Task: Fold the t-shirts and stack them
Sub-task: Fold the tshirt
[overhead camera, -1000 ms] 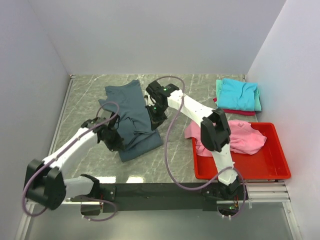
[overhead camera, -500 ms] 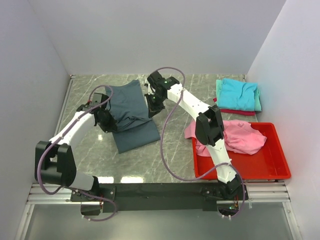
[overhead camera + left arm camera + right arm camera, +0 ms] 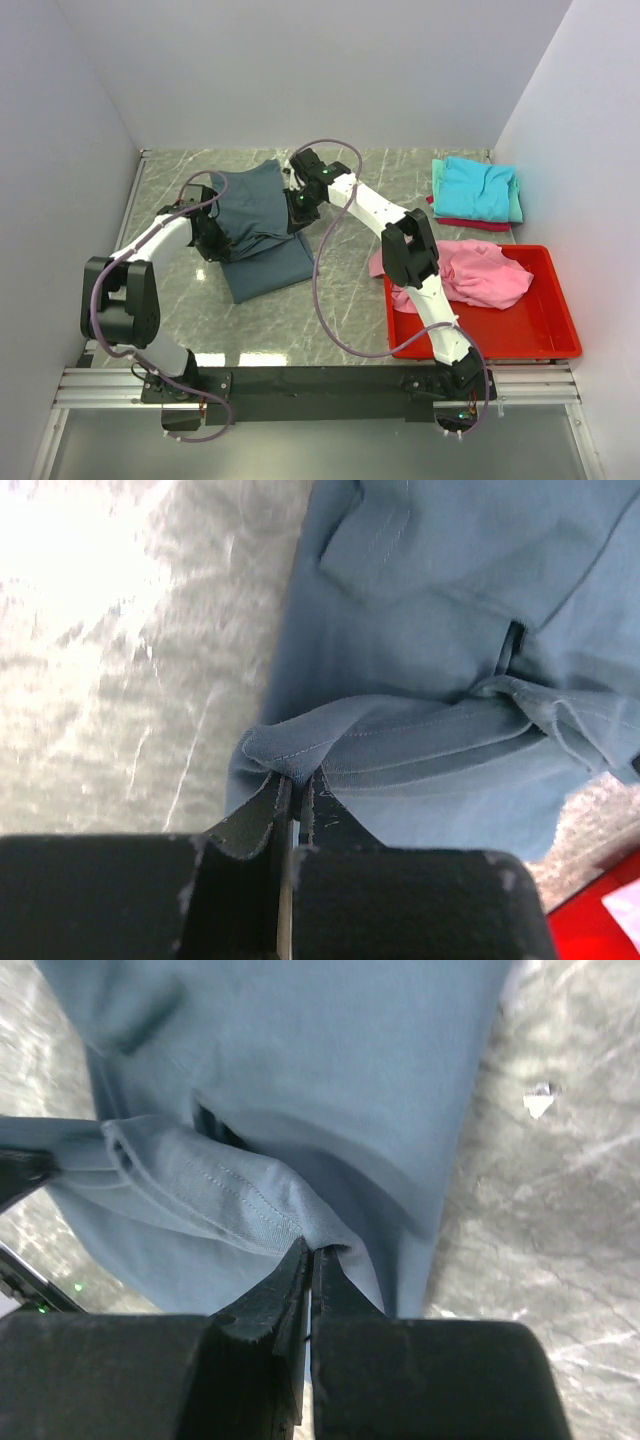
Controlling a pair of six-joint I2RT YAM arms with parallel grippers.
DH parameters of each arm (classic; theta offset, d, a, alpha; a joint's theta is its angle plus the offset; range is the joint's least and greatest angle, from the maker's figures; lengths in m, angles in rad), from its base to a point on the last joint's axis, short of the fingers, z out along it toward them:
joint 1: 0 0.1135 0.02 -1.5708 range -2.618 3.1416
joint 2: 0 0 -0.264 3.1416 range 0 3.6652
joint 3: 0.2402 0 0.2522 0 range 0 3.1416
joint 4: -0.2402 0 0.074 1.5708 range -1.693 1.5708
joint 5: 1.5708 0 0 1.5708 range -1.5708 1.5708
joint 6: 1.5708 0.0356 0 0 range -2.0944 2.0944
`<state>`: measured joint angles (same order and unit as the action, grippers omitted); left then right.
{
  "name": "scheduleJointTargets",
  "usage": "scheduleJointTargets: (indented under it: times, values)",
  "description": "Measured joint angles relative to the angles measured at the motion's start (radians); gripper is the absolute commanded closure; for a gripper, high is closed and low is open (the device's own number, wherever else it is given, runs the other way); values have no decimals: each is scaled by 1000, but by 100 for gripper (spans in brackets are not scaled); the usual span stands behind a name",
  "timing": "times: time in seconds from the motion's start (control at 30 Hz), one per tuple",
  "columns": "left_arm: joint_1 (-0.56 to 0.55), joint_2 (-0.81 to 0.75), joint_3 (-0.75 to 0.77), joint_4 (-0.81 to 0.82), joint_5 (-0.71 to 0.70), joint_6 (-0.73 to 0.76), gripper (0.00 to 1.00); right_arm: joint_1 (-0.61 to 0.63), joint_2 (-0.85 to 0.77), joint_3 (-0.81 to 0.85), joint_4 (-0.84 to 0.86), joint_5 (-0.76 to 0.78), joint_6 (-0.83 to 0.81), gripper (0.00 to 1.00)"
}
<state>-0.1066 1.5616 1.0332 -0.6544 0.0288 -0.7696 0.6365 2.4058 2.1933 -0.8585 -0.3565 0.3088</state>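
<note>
The marble bench (image 3: 250,325) carries the slate blue-grey t-shirt (image 3: 262,270), its lower layer lying flat beneath both tools and a doubled hem stretched between them. The left tool (image 3: 295,780) is pinched narrow on one end of that hem and the right tool (image 3: 310,1255) is nipped onto the other end, each with cloth bunched at its tips. Whether the raised fold clears the layer under it, I can't quite tell.
</note>
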Motion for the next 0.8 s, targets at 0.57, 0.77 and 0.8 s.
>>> scheduleJointTargets:
  times: [0.57,0.77,0.8]
  values:
    - [43,95,69,78,0,83,99,-3,0,0,73,9,41,100]
    - [45,124,86,98,0,99,99,-5,0,0,82,20,43,100]
    - [45,132,88,98,0,101,96,-5,0,0,82,20,43,98]
